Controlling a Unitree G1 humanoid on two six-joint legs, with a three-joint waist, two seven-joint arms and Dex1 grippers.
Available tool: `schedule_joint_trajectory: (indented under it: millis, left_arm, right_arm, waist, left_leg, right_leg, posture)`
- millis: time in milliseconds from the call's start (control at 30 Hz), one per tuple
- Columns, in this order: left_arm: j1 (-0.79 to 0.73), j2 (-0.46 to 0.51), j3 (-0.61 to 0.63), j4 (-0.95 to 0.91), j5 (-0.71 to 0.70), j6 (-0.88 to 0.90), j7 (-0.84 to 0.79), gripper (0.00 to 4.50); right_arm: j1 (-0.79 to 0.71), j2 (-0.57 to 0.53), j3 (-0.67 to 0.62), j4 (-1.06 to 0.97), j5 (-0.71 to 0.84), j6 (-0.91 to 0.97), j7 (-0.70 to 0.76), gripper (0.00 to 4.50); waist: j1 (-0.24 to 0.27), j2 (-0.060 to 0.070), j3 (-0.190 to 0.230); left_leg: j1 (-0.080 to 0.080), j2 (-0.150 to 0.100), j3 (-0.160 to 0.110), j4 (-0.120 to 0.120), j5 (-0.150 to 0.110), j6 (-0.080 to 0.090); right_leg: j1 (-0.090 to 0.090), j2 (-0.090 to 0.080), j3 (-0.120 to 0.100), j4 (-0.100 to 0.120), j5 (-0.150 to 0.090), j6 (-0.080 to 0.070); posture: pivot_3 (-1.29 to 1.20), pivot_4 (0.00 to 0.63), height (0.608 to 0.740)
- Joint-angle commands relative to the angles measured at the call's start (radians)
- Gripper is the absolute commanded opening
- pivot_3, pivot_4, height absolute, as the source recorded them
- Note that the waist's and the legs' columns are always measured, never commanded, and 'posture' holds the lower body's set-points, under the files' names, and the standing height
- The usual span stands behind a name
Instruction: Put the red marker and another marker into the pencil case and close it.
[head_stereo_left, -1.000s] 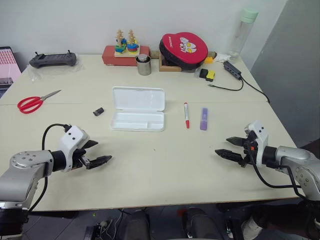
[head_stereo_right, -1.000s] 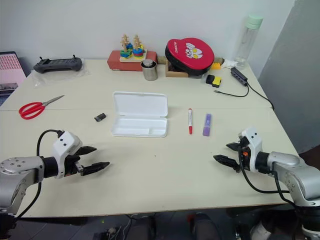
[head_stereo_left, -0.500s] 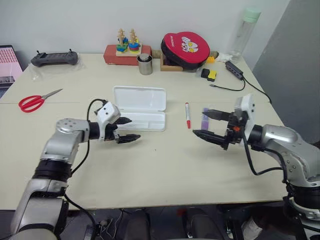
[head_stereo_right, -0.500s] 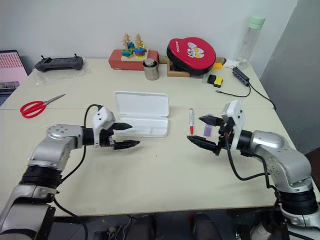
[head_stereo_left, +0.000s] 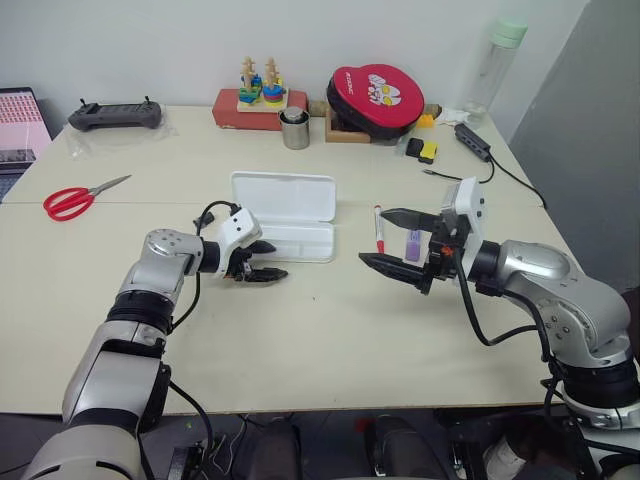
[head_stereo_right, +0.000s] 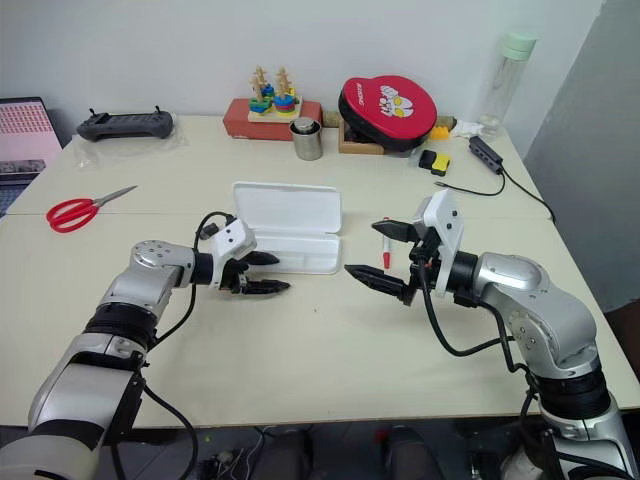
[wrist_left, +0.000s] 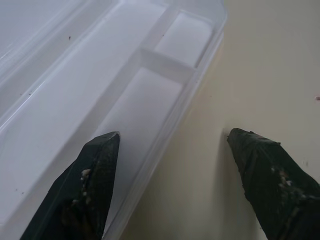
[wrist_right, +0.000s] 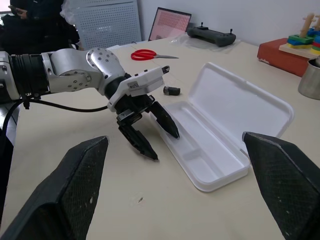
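A: Both arms have swung in from the near edge of the table (head_stereo_left: 330, 340) since a second ago. The left gripper (head_stereo_left: 262, 260) now sits at the near left corner of the pencil case (head_stereo_left: 282, 212), one finger over the tray, the other outside over the tabletop.

B: Its claw?

A: Fingers spread, the case's near wall between them, narrower than before. The case lies open, lid flat toward the far side, compartments bare.

B: And the right?

A: The right gripper (head_stereo_left: 392, 243) has come up and across. It hovers wide open, holding nothing, just in front of the red marker (head_stereo_left: 378, 229).

B: The pens haven't budged?

A: No. The red marker lies on the table just right of the case, the purple marker (head_stereo_left: 411, 243) beside it, partly behind the right gripper's fingers. The red scissors (head_stereo_left: 72, 199) stay far left.
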Motion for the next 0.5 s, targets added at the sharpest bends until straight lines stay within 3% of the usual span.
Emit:
schedule_joint_trajectory:
  millis: [33,400,500]
  left_arm:
    - [-0.021,-0.011,0.016,0.023,0.014,-0.042,0.01,2.72]
    - [0.004,-0.04,0.037,0.002,-0.007,-0.08,-0.009,0.45]
    - [0.053,-0.041,0.058,-0.104,-0.068,-0.062,-0.081,0.02]
  right_arm:
    - [0.005,-0.011,-0.026,-0.047,0.015,-0.003,-0.001,4.5]
    - [0.022,-0.018,-0.036,-0.047,0.021,-0.004,0.003,4.5]
    - [0.026,-0.024,-0.04,-0.048,0.022,-0.002,0.007,4.5]
  waist:
    - [-0.001,0.0,0.0]
    - [-0.002,0.0,0.0]
    - [-0.002,0.0,0.0]
  left_leg:
    - [0.0,0.0,0.0,0.0,0.0,0.0]
    - [0.0,0.0,0.0,0.001,0.0,0.0]
    - [0.0,0.0,0.0,0.001,0.0,0.0]
  right_leg:
    - [0.0,0.0,0.0,0.0,0.0,0.0]
    - [0.0,0.0,0.0,0.001,0.0,0.0]
    - [0.0,0.0,0.0,0.001,0.001,0.001]
  posture:
    - [0.0,0.15,0.74]
    - [0.0,0.15,0.74]
    - [0.0,0.15,0.74]
